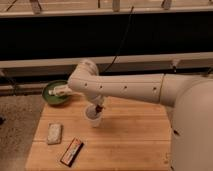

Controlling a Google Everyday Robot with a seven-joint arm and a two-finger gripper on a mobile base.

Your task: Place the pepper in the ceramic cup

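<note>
The ceramic cup point(92, 120), small, pale and without a handle, stands upright on the wooden table point(135, 142), left of its middle. My gripper point(98, 106) hangs at the end of the white arm, directly over the cup's rim and pointing down into it. It is shut on the pepper point(100, 108), a small dark red-brown item seen at the gripper's tip just above the cup's opening. The arm hides the far side of the cup's rim.
A green bowl point(54, 95) with a white packet point(61, 90) in it sits at the table's back left corner. A pale wrapped packet point(54, 133) and a flat dark bar with an orange edge point(72, 151) lie at the front left.
</note>
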